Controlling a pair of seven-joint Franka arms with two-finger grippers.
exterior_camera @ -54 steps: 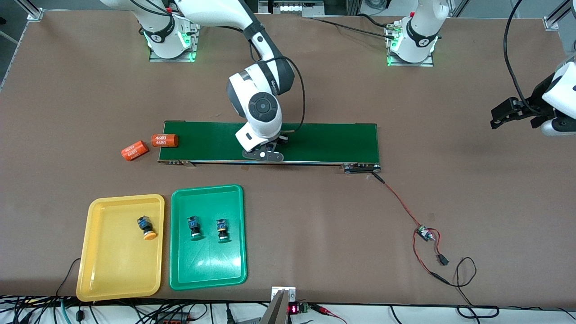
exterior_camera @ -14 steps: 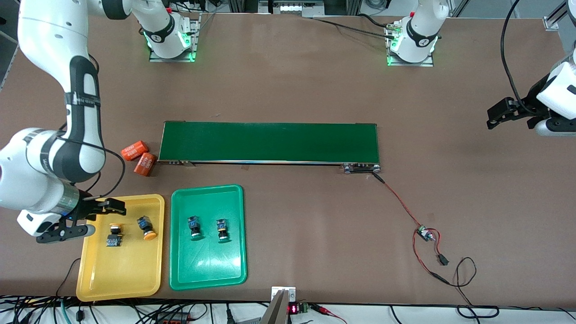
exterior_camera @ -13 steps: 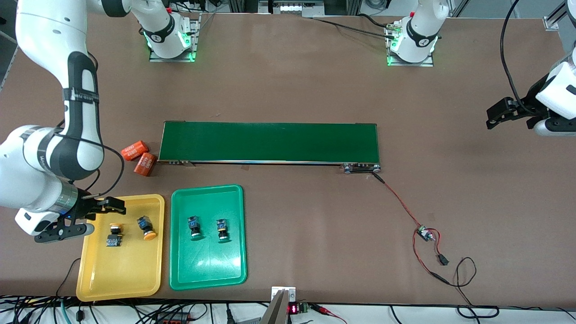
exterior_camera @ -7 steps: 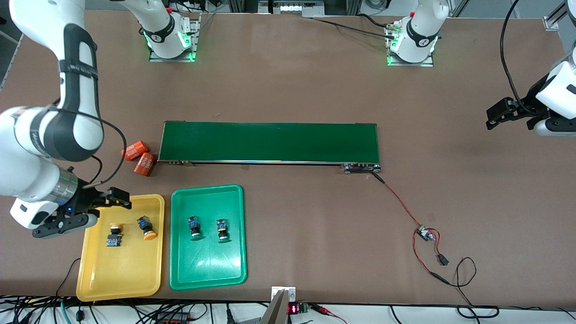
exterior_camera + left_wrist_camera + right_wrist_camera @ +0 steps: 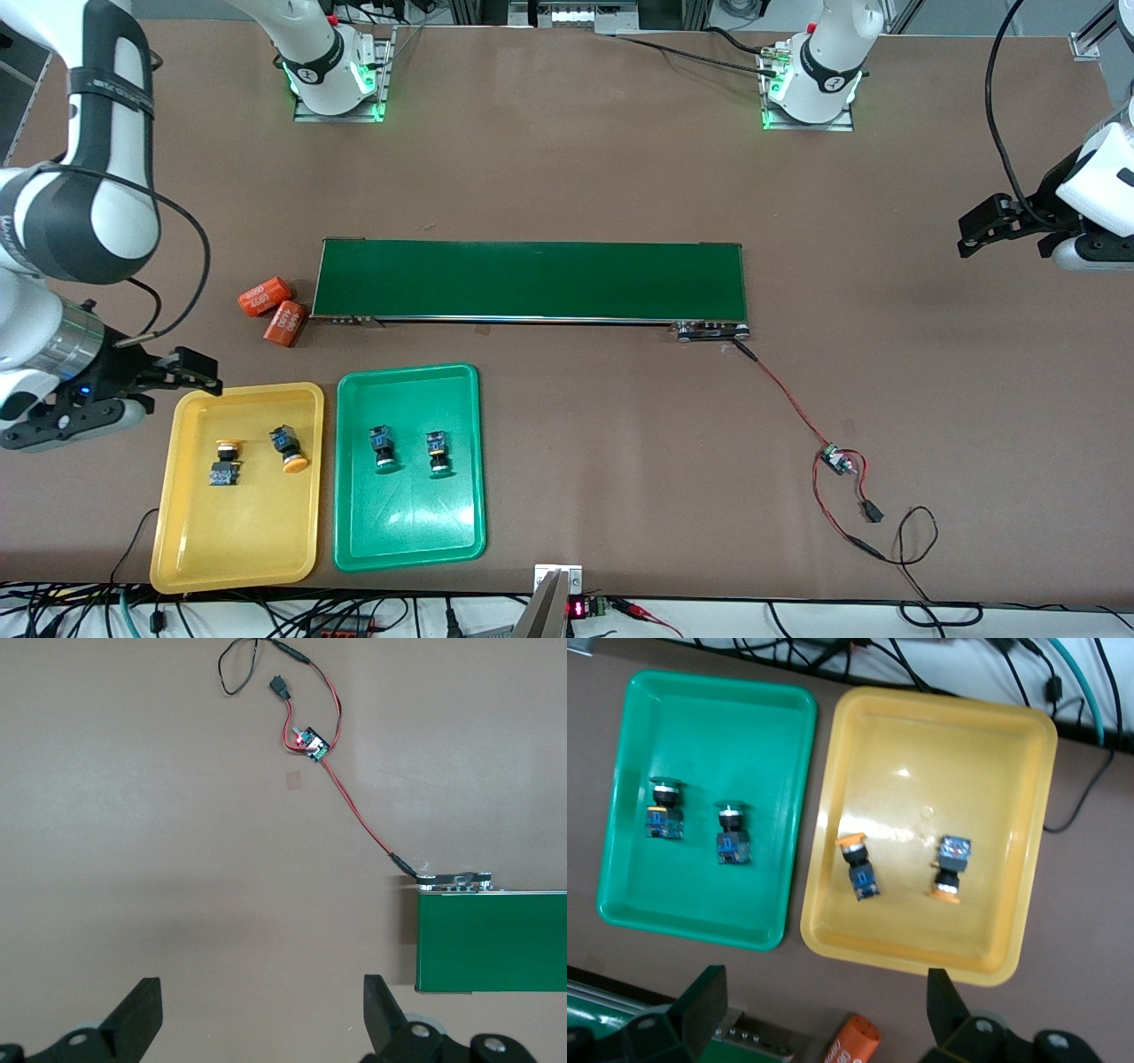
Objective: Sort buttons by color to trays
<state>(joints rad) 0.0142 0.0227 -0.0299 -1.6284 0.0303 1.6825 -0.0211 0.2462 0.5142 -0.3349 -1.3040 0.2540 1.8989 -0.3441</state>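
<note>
Where sorted: four buttons [image 5: 292, 447], two trays [image 5: 239, 549]

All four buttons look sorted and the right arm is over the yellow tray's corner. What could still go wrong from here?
1. The right gripper, open, hangs at the yellow tray's corner; dipping could nudge the tray.
2. Two orange cylinders lie loose by the conveyor belt; a sweeping arm might roll them.

Glossy plastic on yellow tray [image 5: 177, 540] and green tray [image 5: 407, 549], lower left of frame, with light glints. Matt brown worktop [image 5: 576, 159], smooth. Matt dark-green belt [image 5: 532, 279] at centre, metal-edged. Shiny white arm shells.
</note>
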